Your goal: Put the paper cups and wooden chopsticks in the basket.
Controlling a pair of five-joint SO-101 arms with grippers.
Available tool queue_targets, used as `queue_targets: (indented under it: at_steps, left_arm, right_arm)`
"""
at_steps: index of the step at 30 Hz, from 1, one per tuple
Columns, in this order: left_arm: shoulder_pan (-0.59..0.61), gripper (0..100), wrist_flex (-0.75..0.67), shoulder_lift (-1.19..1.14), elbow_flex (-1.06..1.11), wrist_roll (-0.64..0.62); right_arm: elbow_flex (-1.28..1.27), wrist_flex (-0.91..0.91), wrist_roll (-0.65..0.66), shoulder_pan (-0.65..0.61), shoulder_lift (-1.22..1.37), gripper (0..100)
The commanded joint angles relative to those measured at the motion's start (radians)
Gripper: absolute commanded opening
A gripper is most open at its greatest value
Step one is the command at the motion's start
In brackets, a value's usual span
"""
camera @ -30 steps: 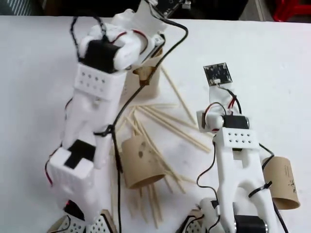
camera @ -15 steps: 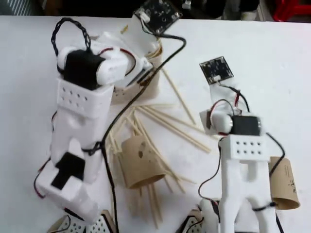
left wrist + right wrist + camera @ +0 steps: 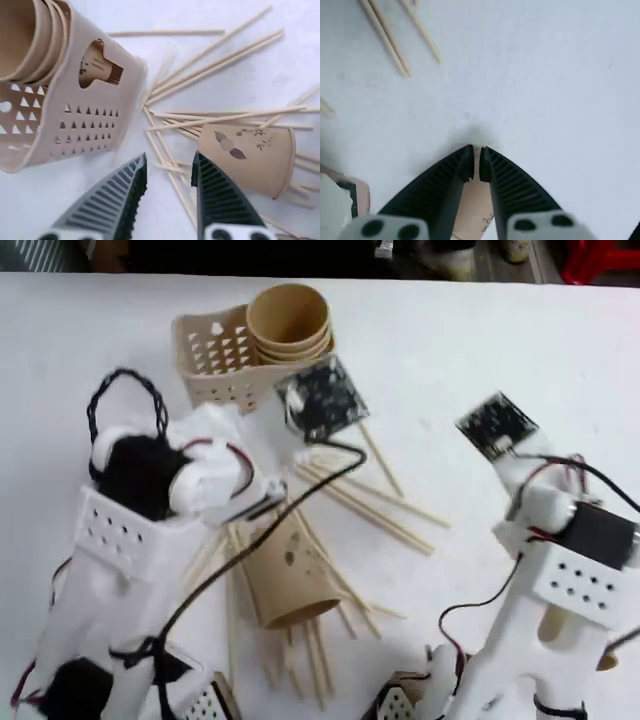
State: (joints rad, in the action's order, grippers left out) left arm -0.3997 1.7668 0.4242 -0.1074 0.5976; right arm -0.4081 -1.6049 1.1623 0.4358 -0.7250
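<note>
A beige perforated basket (image 3: 212,360) stands at the back of the white table and holds a stack of paper cups (image 3: 289,318). Another paper cup (image 3: 288,575) lies on its side over scattered wooden chopsticks (image 3: 370,502). In the left wrist view my left gripper (image 3: 168,167) hangs open and empty above the table, between the basket (image 3: 85,115) and the lying cup (image 3: 250,152). My right gripper (image 3: 475,161) is shut over bare table, with a tan surface (image 3: 476,212) showing behind its fingers. Chopsticks (image 3: 385,35) lie beyond it.
The left arm (image 3: 120,540) covers the front left of the table and the right arm (image 3: 560,580) the front right. Two tan perforated pieces (image 3: 210,702) (image 3: 395,702) sit at the front edge. The table's back edge runs just behind the basket.
The left arm has drawn back from the basket toward the front, uncovering the basket and its stacked cups. The right arm has swung to the right and now covers the cup lying there.
</note>
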Motion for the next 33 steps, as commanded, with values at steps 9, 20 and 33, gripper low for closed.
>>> queue_targets:
  at_steps: [9,20,33]
  left_arm:
    - [-0.136,16,-0.025,0.237,0.399,0.063]
    - [-0.14,19,-0.058,0.243,0.597,0.058]
    - [-0.14,19,-0.153,0.243,0.684,0.054]
  right_arm:
    - [0.006,-0.093,0.549,0.325,-0.022,8.4]
    - [-0.313,0.188,0.908,0.522,-0.022,31.4]
    - [-0.373,0.182,1.054,0.647,-0.139,31.3]
